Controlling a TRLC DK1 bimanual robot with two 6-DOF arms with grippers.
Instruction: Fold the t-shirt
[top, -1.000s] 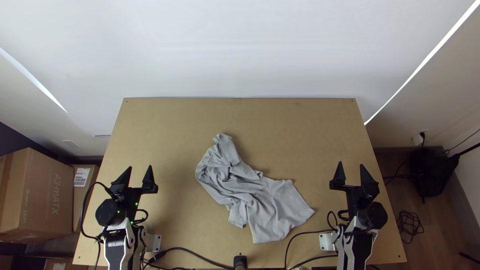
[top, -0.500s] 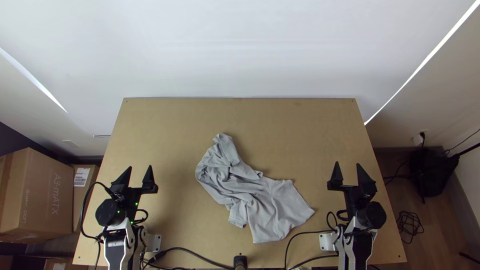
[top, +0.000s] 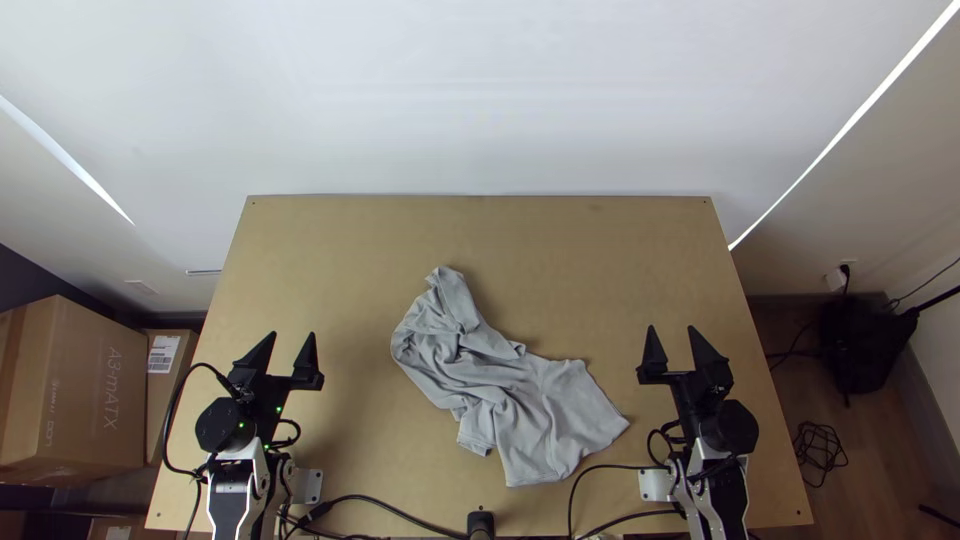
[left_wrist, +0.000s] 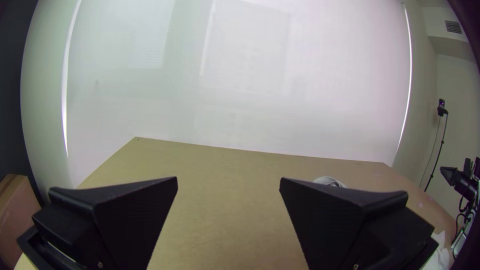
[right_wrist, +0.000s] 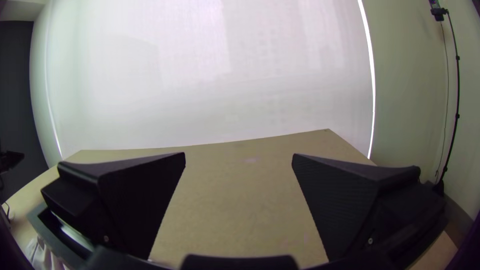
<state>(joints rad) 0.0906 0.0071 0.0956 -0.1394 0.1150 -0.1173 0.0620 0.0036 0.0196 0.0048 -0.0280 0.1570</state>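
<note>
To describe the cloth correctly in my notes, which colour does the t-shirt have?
The t-shirt is plain light grey, best seen in the top view.

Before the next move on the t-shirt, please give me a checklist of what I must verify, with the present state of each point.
1. Left hand open: ok.
2. Right hand open: ok.
3. T-shirt fully on the table: ok.
4. T-shirt touching neither hand: ok.
5. T-shirt spread flat for folding: not ok, it lies bunched and wrinkled.
6. Collar position known: cannot tell among the creases.
</note>
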